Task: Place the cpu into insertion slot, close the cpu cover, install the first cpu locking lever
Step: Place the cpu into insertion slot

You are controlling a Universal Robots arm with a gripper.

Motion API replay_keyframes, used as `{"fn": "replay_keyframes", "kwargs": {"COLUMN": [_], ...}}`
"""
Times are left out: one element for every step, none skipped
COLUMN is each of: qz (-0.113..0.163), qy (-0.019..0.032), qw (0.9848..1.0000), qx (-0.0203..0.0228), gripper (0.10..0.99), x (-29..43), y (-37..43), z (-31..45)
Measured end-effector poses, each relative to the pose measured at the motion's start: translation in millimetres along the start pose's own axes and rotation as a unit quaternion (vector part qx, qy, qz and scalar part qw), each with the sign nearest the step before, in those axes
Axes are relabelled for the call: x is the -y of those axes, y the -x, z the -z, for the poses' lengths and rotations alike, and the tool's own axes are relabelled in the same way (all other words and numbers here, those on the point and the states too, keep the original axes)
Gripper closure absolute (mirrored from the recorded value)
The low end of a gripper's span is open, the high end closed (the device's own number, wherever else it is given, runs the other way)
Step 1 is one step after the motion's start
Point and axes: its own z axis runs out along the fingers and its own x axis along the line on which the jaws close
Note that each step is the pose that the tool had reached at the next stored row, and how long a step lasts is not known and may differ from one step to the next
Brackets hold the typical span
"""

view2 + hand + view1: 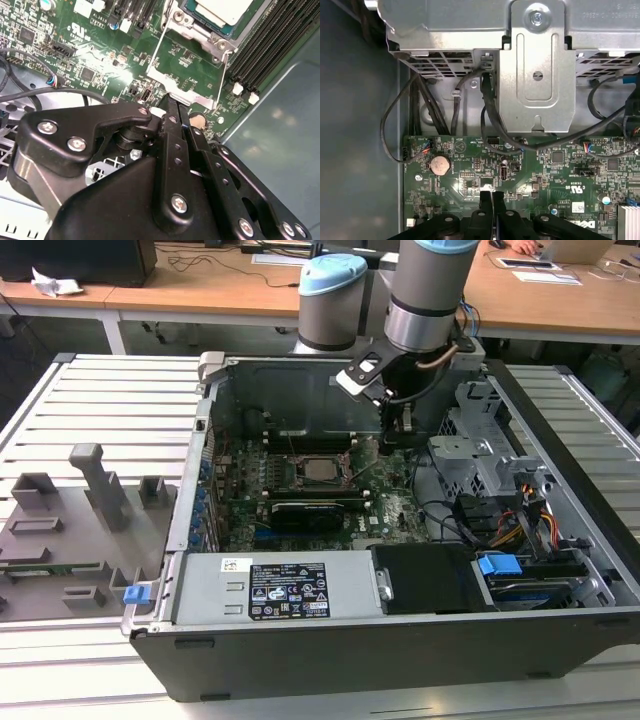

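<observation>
Cpu seating; parts counted. One green motherboard. One gripper, jaws together on something thin. One silver cpu cover raised open beside the chip. One pale square cpu in the insertion slot, at eight o'clock from the gripper in the exterior view. Two wire levers.

I see a robotics lab in an office room: an open computer case on a slatted aluminium surface, grey part fixtures beside it, and wooden desks strewn with cables and papers behind.
</observation>
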Motion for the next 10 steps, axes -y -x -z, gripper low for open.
{"fn": "replay_keyframes", "kwargs": {"qz": [0.0,0.0,0.0,0.0,0.0,0.0,0.0,0.0,0.0,0.0], "qy": [0.0,0.0,0.0,0.0,0.0,0.0,0.0,0.0,0.0,0.0], "qw": [1.0,1.0,1.0,1.0,1.0,1.0,1.0,1.0,1.0,1.0], "qx": [0.0,0.0,-0.0001,-0.0001,-0.0001,0.0,0.0,-0.0001,-0.0001,0.0], "gripper": [0.933,0.933,0.933,0.933,0.933,0.933,0.933,0.933,0.933,0.933], "x": [1.0,2.5,4.0,7.5,9.2,10.9,12.3,14.6,18.3,21.5], "y": [0.0,0.0,0.0,0.0,0.0,0.1,0.1,0.1,0.1,0.2], "z": [0.0,0.0,-0.1,-0.1,-0.1,0.0,0.0,-0.1,-0.2,-0.2]}}
